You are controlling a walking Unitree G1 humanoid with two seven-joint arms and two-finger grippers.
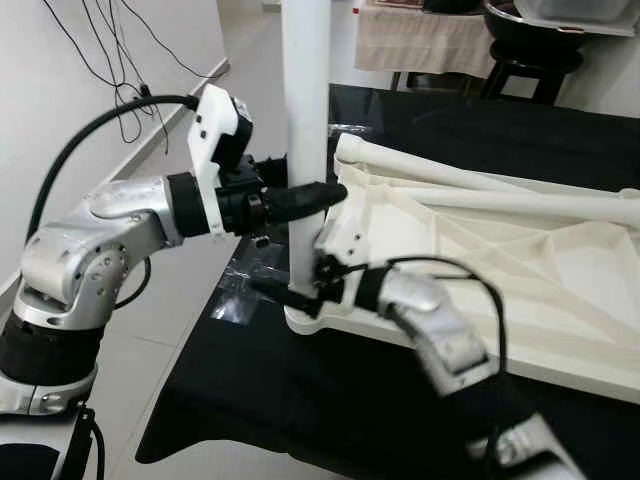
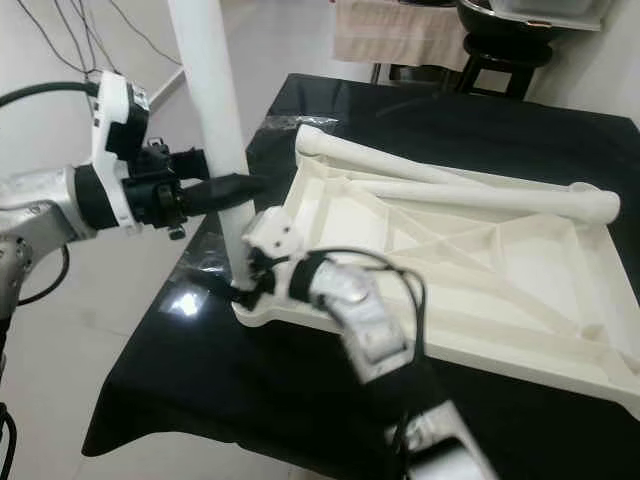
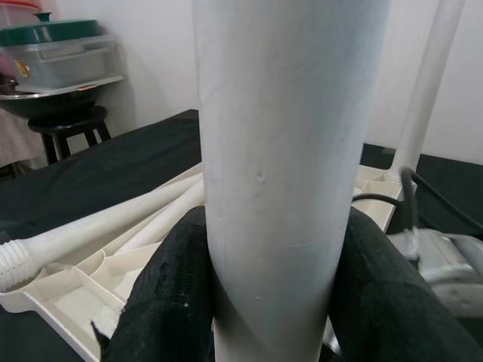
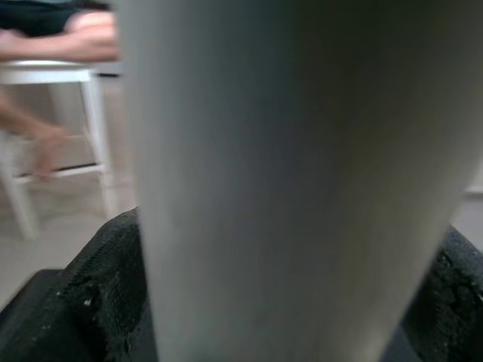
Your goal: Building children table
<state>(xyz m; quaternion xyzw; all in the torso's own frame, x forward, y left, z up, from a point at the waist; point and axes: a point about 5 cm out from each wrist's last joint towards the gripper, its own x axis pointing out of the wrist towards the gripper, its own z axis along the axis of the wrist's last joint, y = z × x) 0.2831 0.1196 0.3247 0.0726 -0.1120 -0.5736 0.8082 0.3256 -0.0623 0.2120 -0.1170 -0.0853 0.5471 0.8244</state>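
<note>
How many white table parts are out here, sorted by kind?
Upright leg held by both grippers, left gripper and right gripper: 1
Loose legs lying on the tabletop: 2
Upside-down tabletop: 1
Upright leg standing at another corner of the tabletop: 1
Total: 5 parts

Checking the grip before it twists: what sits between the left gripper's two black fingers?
The upright white plastic table leg stands between the black fingers of the left gripper, pressed from both sides, as the left wrist view shows.

White leg (image 1: 305, 120) and cream panel (image 1: 520, 270) are set on black tabletop (image 1: 250, 400); both hands' fingers (image 3: 170, 302) are black.
</note>
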